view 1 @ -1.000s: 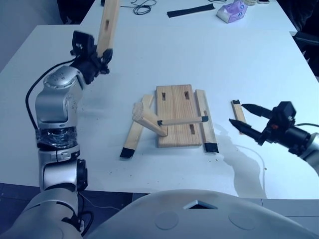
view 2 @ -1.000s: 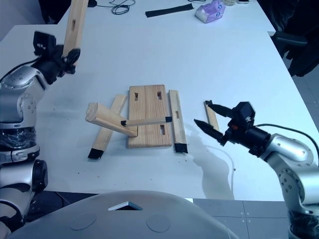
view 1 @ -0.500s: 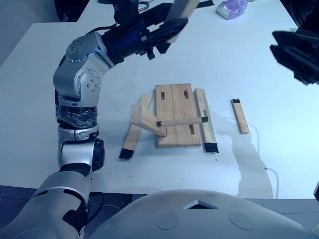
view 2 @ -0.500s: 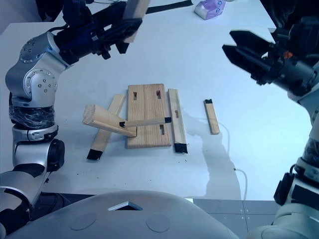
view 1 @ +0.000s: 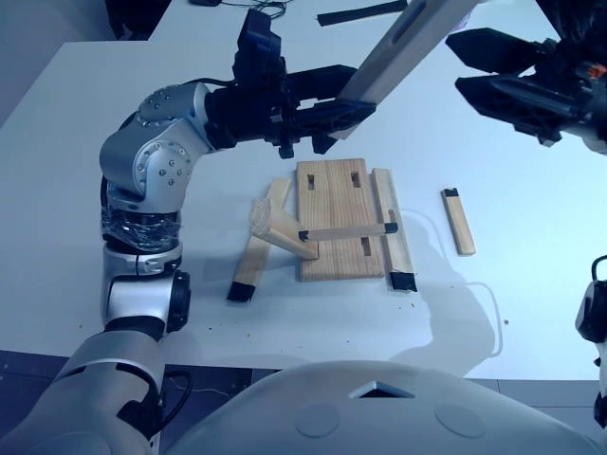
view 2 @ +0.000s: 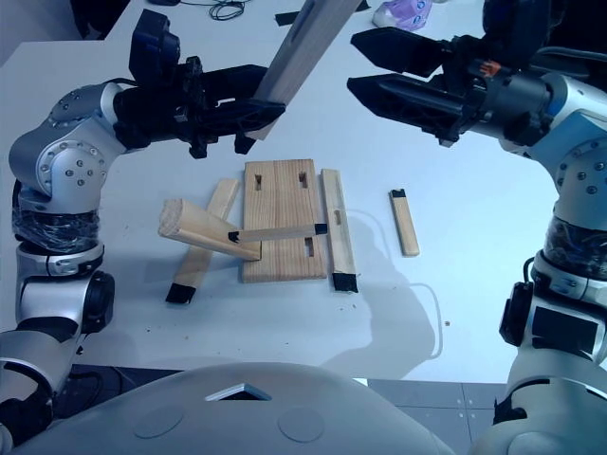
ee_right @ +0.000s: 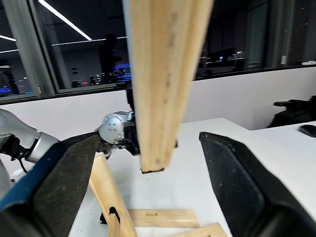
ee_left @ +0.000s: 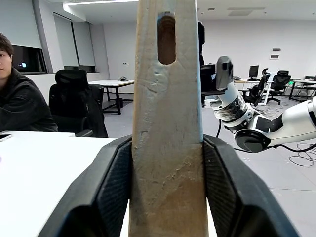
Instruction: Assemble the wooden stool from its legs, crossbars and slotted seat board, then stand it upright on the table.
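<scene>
Wooden leg (view 1: pixel 408 43) sits clamped in your left jaws, tilted high above the seat board (view 1: pixel 332 204) lying flat on the counter (view 1: pixel 531 313). Your right jaws gape wide near its upper length, so this looks like a handover or regrasp; next, close squarely on the leg.

A broad white table (view 1: pixel 85 123) spreads across the foreground, with dark floor (view 1: pixel 28 374) below its near edge. In the left wrist view the room is an open office: white walls (ee_left: pixel 247 44), a ceiling light strip (ee_left: pixel 98 3), a grey floor (ee_left: pixel 276 187), a black office chair (ee_left: pixel 74 98) and desks (ee_left: pixel 111 84) farther back. The right wrist view has tall dark windows (ee_right: pixel 64 54) reflecting light strips, above a low white wall (ee_right: pixel 232 98).
</scene>
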Controlling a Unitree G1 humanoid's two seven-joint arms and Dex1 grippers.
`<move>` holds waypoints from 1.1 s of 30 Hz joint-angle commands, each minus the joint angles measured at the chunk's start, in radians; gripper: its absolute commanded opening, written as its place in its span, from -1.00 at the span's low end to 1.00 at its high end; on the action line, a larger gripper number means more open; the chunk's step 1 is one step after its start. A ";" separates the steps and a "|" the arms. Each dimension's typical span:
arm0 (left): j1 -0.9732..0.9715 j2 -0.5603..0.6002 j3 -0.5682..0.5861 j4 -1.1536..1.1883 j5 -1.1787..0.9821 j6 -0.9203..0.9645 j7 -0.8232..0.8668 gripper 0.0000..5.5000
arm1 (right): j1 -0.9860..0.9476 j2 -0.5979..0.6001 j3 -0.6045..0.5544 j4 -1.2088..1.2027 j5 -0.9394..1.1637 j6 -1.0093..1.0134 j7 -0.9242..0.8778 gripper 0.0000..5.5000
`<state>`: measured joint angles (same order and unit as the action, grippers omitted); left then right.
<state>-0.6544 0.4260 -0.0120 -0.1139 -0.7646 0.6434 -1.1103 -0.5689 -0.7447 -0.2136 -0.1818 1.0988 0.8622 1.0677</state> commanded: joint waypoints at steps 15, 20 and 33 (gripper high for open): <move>0.060 0.015 -0.035 -0.091 -0.041 0.066 -0.026 -0.27 | -0.094 0.029 0.038 -0.015 -0.035 0.000 -0.002 0.35; 0.064 0.018 -0.034 -0.094 -0.046 0.078 -0.024 -0.27 | -0.104 0.016 0.051 -0.015 -0.041 0.006 0.019 0.35; 0.084 0.052 -0.040 -0.101 -0.054 0.105 -0.056 -0.27 | -0.137 0.000 0.053 0.001 -0.058 0.013 0.046 -0.12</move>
<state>-0.5738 0.4639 -0.0447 -0.2022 -0.8084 0.7431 -1.1515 -0.6821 -0.7269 -0.1609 -0.1809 1.0511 0.8681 1.1074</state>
